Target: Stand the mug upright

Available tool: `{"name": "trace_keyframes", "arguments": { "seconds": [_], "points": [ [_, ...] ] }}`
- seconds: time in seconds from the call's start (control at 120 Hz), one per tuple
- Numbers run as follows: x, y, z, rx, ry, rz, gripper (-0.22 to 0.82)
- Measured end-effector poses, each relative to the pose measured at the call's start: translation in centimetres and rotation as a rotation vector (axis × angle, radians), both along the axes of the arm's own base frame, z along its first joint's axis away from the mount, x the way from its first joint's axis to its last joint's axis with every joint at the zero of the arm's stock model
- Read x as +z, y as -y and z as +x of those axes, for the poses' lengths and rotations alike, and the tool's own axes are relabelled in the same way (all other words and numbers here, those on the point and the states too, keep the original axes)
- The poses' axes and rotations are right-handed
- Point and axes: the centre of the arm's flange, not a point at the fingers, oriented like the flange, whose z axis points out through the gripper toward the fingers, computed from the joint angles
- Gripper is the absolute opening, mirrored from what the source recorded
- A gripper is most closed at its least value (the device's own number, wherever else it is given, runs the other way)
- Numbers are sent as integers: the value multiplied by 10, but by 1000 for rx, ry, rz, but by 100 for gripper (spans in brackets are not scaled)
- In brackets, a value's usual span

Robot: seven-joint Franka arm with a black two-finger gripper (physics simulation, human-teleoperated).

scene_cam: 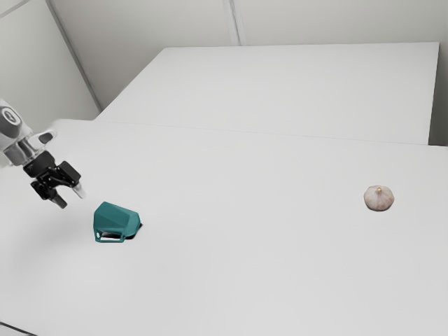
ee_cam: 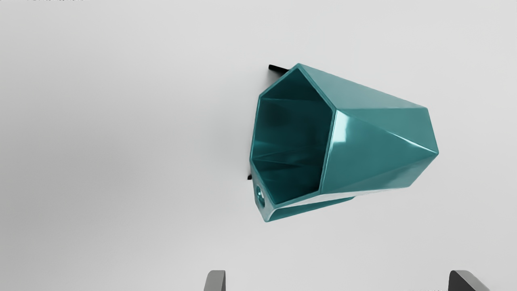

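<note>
The gripper [scene_cam: 73,199] is spread. The teal mug [scene_cam: 117,219] lies on its side near it, toward the exterior view's left.

Garlic bulb [scene_cam: 379,199], one: whole, off-white with brownish-pink tinges, short pale stem tip uppermost; resting on the table toward the exterior view's right. Table [scene_cam: 266,266], one: plain white, smooth top. White panel [scene_cam: 294,87], one: flat, beyond the table, a thin seam between them. Wall [scene_cam: 154,24]: pale grey, behind the panel, with an upright grey strip [scene_cam: 235,21]. Dark line [scene_cam: 17,329], one: thin, slanting, at the exterior view's lower left corner; nature unclear.
</note>
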Motion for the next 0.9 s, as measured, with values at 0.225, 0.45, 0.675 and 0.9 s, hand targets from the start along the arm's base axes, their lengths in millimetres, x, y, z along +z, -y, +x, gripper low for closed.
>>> {"name": "trace_keyframes", "arguments": {
  "seconds": [0.225, 0.45, 0.675, 0.9],
  "points": [
    [-30, 6, -3, -76, 101, -69, 60],
    [-49, 11, -5, -115, 181, -144, 60],
    [-59, 18, -8, -165, 216, -211, 60],
    [-82, 23, -8, -184, 223, -274, 60]
  ]
}}
